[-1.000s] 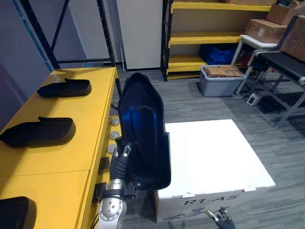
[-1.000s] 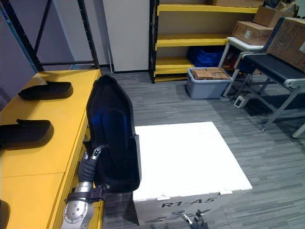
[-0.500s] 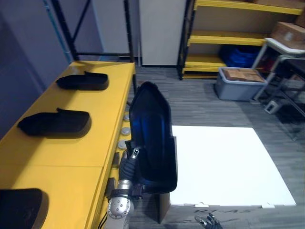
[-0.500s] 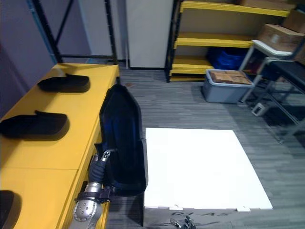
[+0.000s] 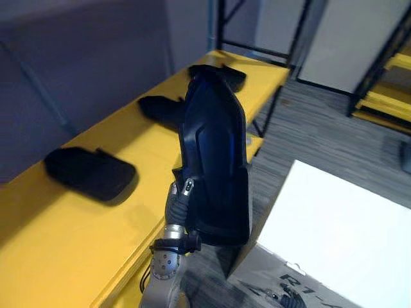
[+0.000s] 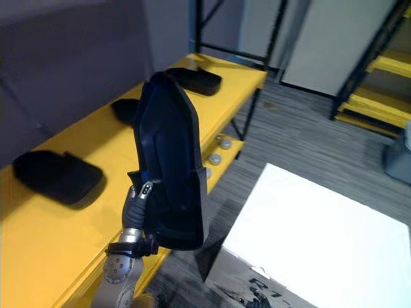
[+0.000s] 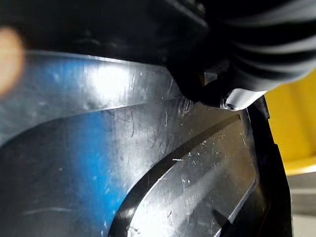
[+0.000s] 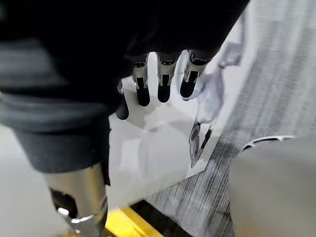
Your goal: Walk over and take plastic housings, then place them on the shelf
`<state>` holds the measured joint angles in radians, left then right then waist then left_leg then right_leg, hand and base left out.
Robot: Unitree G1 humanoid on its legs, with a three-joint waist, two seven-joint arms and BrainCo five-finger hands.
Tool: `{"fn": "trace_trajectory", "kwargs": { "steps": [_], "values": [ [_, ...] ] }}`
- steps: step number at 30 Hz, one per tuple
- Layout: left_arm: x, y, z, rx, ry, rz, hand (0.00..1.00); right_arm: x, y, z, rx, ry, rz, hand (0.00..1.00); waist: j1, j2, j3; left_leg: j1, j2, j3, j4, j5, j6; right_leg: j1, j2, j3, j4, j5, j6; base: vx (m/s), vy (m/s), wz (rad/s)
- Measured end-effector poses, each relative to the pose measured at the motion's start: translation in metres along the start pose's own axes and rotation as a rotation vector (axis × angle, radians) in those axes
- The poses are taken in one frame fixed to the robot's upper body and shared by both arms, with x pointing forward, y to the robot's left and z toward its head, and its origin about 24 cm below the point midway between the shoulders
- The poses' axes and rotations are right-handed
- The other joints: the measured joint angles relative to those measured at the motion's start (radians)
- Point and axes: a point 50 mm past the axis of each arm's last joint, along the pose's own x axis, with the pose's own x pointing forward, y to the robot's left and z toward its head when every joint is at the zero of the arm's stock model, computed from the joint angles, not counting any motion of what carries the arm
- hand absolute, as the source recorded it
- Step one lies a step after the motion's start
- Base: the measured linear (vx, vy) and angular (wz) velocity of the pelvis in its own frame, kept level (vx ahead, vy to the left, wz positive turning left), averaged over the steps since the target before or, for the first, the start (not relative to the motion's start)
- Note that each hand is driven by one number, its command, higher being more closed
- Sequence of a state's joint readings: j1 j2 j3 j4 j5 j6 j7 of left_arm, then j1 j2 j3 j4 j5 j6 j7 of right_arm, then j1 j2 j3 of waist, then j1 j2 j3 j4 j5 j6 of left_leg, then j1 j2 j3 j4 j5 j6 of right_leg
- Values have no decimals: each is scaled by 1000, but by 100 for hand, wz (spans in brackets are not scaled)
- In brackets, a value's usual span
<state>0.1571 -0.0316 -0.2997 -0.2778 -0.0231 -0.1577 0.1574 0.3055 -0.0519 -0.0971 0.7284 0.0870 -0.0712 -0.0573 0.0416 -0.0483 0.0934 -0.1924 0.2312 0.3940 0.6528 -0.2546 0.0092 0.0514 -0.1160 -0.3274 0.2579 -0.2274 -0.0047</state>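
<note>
My left hand (image 5: pixel 177 204) is shut on the lower edge of a large black plastic housing (image 5: pixel 215 154), which stands upright beside the yellow shelf top (image 5: pixel 70 244). The left wrist view looks at the housing's glossy, scratched inner face (image 7: pixel 148 163) from very close. Three more black housings lie on the shelf top: a near one (image 5: pixel 90 172), a middle one (image 5: pixel 159 108) and a far one (image 6: pixel 196 78). My right hand (image 8: pixel 163 86) hangs low with its fingers straight and relaxed, holding nothing; its tips peek in at the lower edge (image 5: pixel 289 299).
A white box (image 5: pixel 334 218) stands on the grey floor just right of the held housing. A black rack upright (image 6: pixel 273 32) rises at the shelf's far end, with a yellow shelving unit (image 6: pixel 385 64) behind to the right.
The camera has swung left toward the yellow shelf top, so the lying housings now sit near the middle of the view. The held housing stays upright in my left hand.
</note>
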Motion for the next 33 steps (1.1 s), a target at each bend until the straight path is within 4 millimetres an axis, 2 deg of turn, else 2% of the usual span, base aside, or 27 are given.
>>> {"fn": "trace_trajectory", "kwargs": {
  "steps": [1, 2, 3, 4, 5, 6, 7, 9, 12, 13, 14, 15, 16, 18, 19, 20, 22, 23, 25, 29, 30, 31, 33],
  "values": [
    [1, -3, 0, -10, -10, -16, 100, 0, -1, -1, -1, 2, -2, 0, -21, 5, -21, 29, 20, 61, -29, -5, -6, 4, -22, -63, -19, 7, 16, -26, 178, 156],
    [3, -10, -1, -24, -16, -46, 100, 0, -5, -4, -11, 10, -9, 0, -42, 20, -35, 79, 34, 128, -115, 0, -7, 5, -40, -113, -28, 12, 34, -2, 210, 157],
    [5, -13, -2, -30, -16, -58, 100, 0, -10, -5, -20, 16, -18, 0, -50, 39, -46, 105, 42, 152, -183, 11, -20, 7, -42, -136, -25, 13, 50, 87, 353, 142],
    [10, -14, -6, -17, -4, -74, 100, 5, -11, -3, -19, 30, -23, 0, -61, 41, -50, 119, -15, 154, -279, 32, -49, 1, -64, -152, -19, 24, 63, 103, 323, 91],
    [10, -14, -10, -9, 11, -75, 100, 6, -10, -3, -13, 31, -22, 0, -60, 34, -50, 128, -46, 152, -313, 55, -26, 4, -77, -148, -33, 46, 51, 143, 395, 97],
    [10, -10, -16, 3, 37, -58, 100, 6, -10, -2, -12, 25, -21, 0, -63, 37, -52, 137, -85, 123, -369, 69, -15, 23, -86, -153, -61, 82, 52, 124, 306, 78],
    [9, -7, -19, 17, 51, -57, 100, 6, -9, -3, -10, 34, -22, 0, -61, 32, -49, 144, -109, 96, -386, 70, -12, 37, -101, -152, -59, 93, 61, 118, 285, 80],
    [8, -3, -22, 39, 64, -60, 100, 8, -7, -3, -12, 46, -17, 0, -59, 27, -49, 145, -123, 68, -384, 69, -10, 55, -111, -151, -49, 111, 66, 91, 178, 62],
    [7, -4, -22, 44, 68, -71, 100, 13, -3, 5, -14, 29, -5, 0, -56, 27, -34, 173, -146, 20, -406, 68, -9, 30, -146, -121, 120, 115, 65, 65, 115, 64],
    [6, -8, -23, 41, 72, -91, 100, 13, -4, 8, 2, 12, -12, 0, -68, 35, -28, 203, -144, -41, -427, 66, -5, -48, -139, 23, 307, 99, 40, 37, 42, 87],
    [6, -8, -23, 45, 69, -94, 100, 13, -2, 9, 9, 6, -8, 0, -77, 37, -25, 206, -142, -67, -430, 65, -3, -74, -105, 113, 349, 47, 46, 92, -75, 123],
    [8, -8, -22, 42, 63, -91, 100, 12, -2, 12, 13, -12, -5, 0, -88, 37, -23, 209, -140, -122, -433, 65, -3, -117, -22, 263, 383, -39, 38, 75, -138, 110],
    [10, -9, -20, 38, 54, -85, 100, 9, -3, 13, 18, -28, -10, 0, -85, 36, -15, 221, -141, -157, -438, 64, -4, -160, 46, 378, 399, -74, 38, 80, -204, 108],
    [13, -9, -19, 40, 45, -78, 100, 5, -5, 11, 21, -40, -14, 0, -92, 30, -15, 214, -150, -234, -420, 59, -20, -214, 110, 491, 369, -87, 44, 66, -260, 128],
    [14, -10, -16, 38, 31, -80, 100, 1, -3, 5, 34, -30, -11, 0, -94, -8, -16, 198, -177, -271, -377, 41, -39, -206, 82, 510, 239, -21, 58, 62, -271, 145],
    [15, -10, -16, 36, 26, -78, 100, -1, -1, -1, 42, -12, -10, 0, -91, -22, -9, 194, -188, -290, -354, 24, -49, -197, 63, 502, 233, -49, 64, 80, -274, 128],
    [12, -14, -18, 17, 46, -67, 100, -3, -11, -5, 48, 5, -39, 0, -71, 26, -24, 174, -129, -286, -321, 15, -66, -160, 90, 429, 180, -41, 46, 108, -220, 78],
    [12, -15, -16, 16, 38, -66, 100, -2, -10, -3, 48, 1, -37, 0, -69, 28, -26, 177, -119, -286, -332, 19, -71, -148, 95, 419, 166, -37, 39, 120, -166, 44],
    [10, -14, -12, 9, 23, -66, 100, -1, -6, 0, 51, -8, -27, 0, -51, 23, -32, 198, -94, -286, -377, 36, -94, -115, 113, 395, 118, -25, 22, 108, -143, 22],
    [2, -12, -16, 6, 49, -62, 100, -1, -5, -1, 52, -5, -25, 0, -45, 17, -43, 214, -93, -287, -406, 52, -99, -73, 109, 368, 72, -17, 25, 102, -35, 21],
    [0, -11, -17, 6, 58, -57, 100, -1, -4, -1, 55, -6, -22, 0, -34, 14, -46, 214, -95, -288, -414, 58, -98, -64, 106, 362, 55, -10, 28, 76, 31, 27],
    [-1, -10, -18, 10, 61, -55, 100, -1, -1, -2, 61, -4, -19, 0, -24, 5, -41, 209, -99, -292, -417, 70, -100, -51, 99, 340, 37, -4, 29, 63, 32, 39],
    [-1, -9, -17, 12, 59, -53, 100, -2, 4, -3, 71, 1, -10, 0, -25, -21, -31, 170, -116, -336, -402, 88, -95, -43, 78, 274, 26, 0, 31, 21, 19, 86]
  ]
}}
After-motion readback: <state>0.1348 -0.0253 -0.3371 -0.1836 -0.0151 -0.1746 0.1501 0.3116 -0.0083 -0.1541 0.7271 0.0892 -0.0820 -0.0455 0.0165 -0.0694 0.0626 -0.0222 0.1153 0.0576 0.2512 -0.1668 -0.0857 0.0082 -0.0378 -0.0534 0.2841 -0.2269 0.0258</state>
